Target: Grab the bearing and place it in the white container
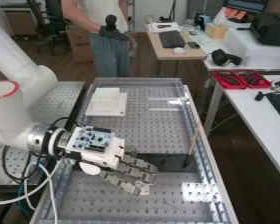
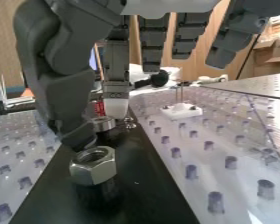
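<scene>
Bearing (image 2: 103, 124): silvery, round metal ring with a hole, lying on the black strip (image 2: 147, 202), partly hidden behind the thumb in the wrist view. A shiny hex nut (image 2: 93, 172) with a threaded hole sits on the same strip, on the camera's side of the ring.

The arm (image 1: 14, 112) comes in from the left in the high view, wrist low over the table (image 1: 114, 202), circuit board (image 1: 93, 138) facing up. The hand (image 1: 131, 172) is tilted down above the strip, fingers pointing across the table.

Hand is only slightly open, fingers roughly straight and close together, thumb apart from them. In the wrist view the thumb (image 2: 71, 107) hangs down close by the nut and bearing; contact can't be told. One finger with a pale tip (image 2: 116, 107) points down near the bearing. Nothing visibly gripped.

White container (image 1: 105, 96), square and stepped, is on the table's far part, well apart from the hand.
</scene>
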You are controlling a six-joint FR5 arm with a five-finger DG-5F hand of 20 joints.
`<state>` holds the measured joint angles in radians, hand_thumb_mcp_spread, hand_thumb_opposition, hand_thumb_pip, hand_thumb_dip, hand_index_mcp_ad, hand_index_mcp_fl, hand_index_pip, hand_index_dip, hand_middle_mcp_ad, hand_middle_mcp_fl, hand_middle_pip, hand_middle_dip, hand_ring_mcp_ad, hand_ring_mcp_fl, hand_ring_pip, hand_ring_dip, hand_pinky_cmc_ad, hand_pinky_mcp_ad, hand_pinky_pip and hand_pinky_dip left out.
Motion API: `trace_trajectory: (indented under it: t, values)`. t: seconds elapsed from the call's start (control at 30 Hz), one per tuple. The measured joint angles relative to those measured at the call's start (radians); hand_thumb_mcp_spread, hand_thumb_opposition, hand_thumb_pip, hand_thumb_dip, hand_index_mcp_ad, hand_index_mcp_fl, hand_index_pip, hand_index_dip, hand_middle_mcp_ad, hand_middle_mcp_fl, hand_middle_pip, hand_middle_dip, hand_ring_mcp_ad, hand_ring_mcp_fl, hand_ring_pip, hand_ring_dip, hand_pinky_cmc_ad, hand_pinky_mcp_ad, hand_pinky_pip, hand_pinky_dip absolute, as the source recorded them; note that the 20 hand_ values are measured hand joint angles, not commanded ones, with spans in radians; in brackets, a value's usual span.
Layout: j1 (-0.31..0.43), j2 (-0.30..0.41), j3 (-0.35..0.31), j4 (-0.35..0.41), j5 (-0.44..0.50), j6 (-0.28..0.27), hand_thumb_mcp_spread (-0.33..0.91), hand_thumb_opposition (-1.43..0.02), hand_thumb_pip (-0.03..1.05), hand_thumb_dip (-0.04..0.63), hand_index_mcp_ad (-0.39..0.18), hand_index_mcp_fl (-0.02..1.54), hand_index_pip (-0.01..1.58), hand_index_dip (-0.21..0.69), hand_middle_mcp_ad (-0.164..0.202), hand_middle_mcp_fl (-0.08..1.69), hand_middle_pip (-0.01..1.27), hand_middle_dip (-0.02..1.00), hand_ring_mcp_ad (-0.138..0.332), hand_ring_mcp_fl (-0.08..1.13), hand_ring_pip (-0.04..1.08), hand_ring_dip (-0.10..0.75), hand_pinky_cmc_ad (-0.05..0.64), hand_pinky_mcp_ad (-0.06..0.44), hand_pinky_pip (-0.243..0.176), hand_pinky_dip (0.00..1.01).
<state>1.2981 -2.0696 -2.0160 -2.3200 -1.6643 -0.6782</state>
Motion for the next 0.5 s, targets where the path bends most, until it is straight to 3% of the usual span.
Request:
trace_trajectory:
  t: [0.5]
  values:
    - [-0.005, -0.003, 0.013, -0.003, -0.006, 0.003, 0.51, -0.81, 0.47, 0.284, -0.089, 0.12, 1.49, 0.375, 0.059, 0.07, 0.14, 0.21, 0.099, -0.03, 0.10, 0.073, 0.295, 0.215, -0.042, 0.16]
